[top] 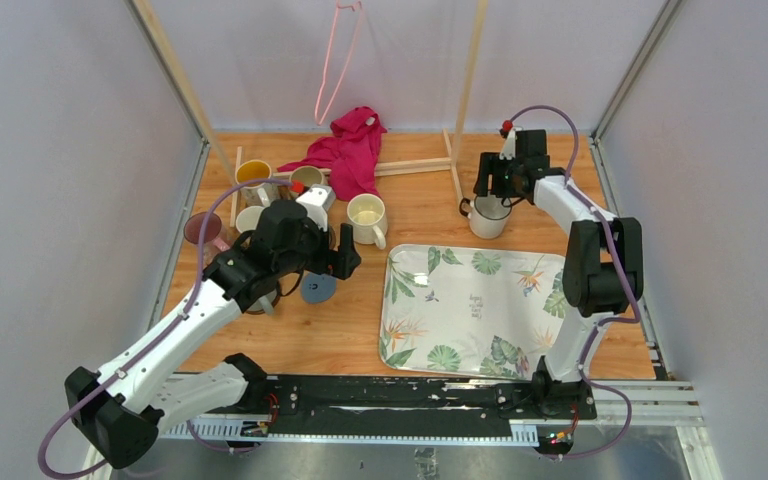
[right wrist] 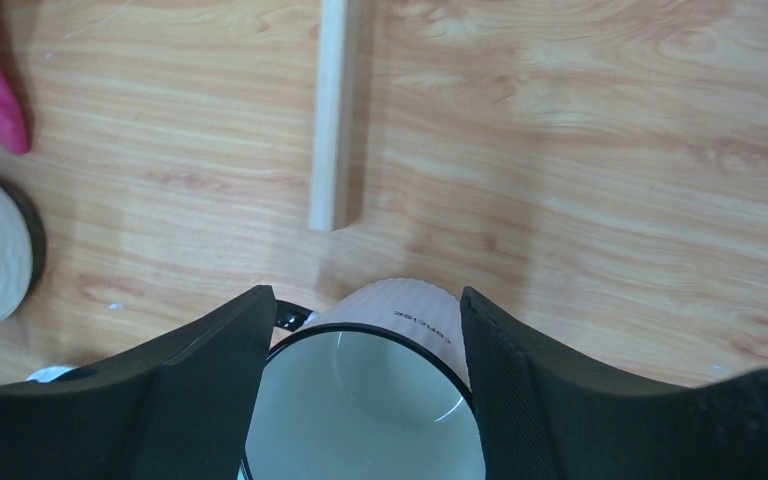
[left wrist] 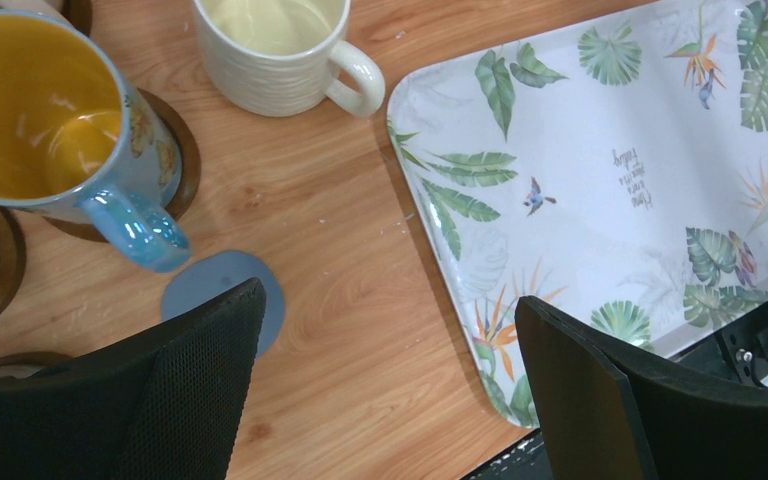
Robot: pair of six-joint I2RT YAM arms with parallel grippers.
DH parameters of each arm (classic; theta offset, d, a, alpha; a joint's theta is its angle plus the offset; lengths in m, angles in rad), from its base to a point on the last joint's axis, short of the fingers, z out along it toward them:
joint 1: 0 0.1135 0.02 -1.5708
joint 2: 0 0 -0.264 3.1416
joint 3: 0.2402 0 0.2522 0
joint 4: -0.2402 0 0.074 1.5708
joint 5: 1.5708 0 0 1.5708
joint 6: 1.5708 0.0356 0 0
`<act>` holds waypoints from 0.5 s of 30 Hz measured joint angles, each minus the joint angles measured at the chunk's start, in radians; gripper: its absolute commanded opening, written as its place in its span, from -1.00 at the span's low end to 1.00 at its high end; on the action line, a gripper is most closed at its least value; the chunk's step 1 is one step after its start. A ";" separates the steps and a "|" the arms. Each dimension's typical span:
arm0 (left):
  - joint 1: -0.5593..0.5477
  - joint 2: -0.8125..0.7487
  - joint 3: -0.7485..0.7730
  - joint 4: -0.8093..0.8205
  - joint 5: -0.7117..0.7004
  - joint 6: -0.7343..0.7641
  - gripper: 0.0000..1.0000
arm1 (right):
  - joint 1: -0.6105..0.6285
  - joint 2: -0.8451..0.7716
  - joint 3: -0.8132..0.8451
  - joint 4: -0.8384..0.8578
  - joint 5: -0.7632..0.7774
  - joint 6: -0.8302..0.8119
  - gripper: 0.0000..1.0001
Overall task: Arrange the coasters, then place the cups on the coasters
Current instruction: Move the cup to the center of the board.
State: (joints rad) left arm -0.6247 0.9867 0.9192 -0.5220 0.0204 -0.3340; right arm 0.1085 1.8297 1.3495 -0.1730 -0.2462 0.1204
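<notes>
white mug (right wrist: 360,400) cut off at btm, grey-blue coaster (left wrist: 205,280) half hidden – L jaws

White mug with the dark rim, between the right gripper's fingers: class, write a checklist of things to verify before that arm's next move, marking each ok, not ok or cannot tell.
1. White ceramic mug with dark rim standing upright: ok.
2. Right gripper straddling it, one finger on each side: ok.
3. Fingers pressing the mug's wall: cannot tell.
4. Coaster beneath this mug: cannot tell; none shows in the top view.
5. Round grey-blue coaster bare, nothing on it: ok.
6. Left gripper open and holding nothing: ok.
</notes>
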 measured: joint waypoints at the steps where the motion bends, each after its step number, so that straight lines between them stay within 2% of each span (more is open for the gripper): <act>1: -0.009 0.008 0.001 0.005 0.000 -0.002 1.00 | 0.009 -0.005 -0.007 0.000 -0.005 0.000 0.45; 15: -0.151 0.147 0.049 0.125 -0.013 -0.014 1.00 | 0.162 -0.017 -0.024 0.014 -0.064 0.011 0.46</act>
State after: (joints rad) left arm -0.7761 1.1339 0.9684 -0.3969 0.0071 -0.3485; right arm 0.2703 1.8126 1.3258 -0.1585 -0.3099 0.1314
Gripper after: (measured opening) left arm 1.000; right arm 0.729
